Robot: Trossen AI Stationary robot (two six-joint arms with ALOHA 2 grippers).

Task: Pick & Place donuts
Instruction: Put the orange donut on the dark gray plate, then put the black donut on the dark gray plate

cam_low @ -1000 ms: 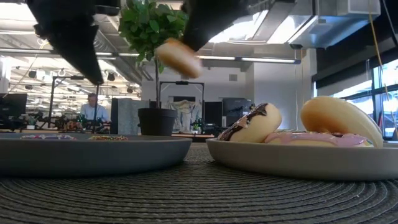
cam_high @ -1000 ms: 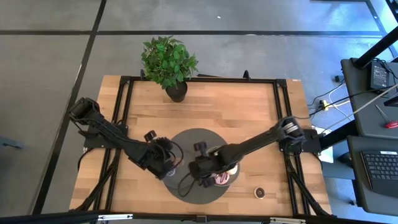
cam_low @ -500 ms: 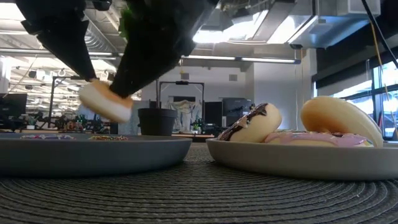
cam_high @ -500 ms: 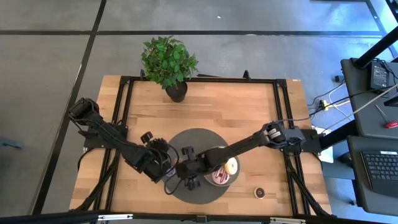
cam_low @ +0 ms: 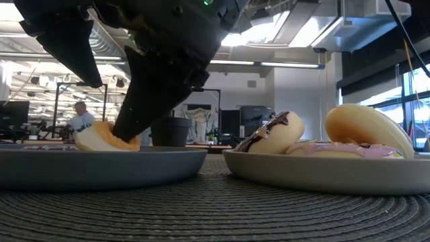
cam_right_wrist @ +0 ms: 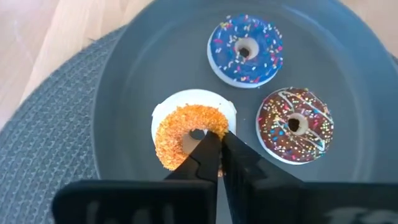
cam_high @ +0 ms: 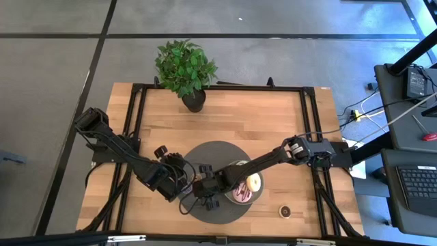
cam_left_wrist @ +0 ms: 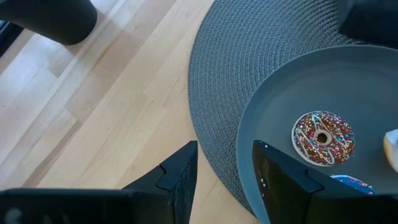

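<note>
Wooden table (cam_high: 273, 130) carries a round woven mat (cam_left_wrist: 249, 68) with two grey plates. Right gripper (cam_right_wrist: 217, 152) is starting to open at the orange mini donut (cam_right_wrist: 186, 134), resting on the left plate (cam_right_wrist: 143, 74) beside blue (cam_right_wrist: 245, 51) and brown sprinkled donuts (cam_right_wrist: 295, 124). Left gripper (cam_left_wrist: 221, 171) hovers released over the mat edge. No legible writing.

Bright even light, backlit low view.

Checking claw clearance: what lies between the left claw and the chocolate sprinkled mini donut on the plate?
In the left wrist view, only bare plate and the woven mat's edge separate the open left claw from that donut.
</note>
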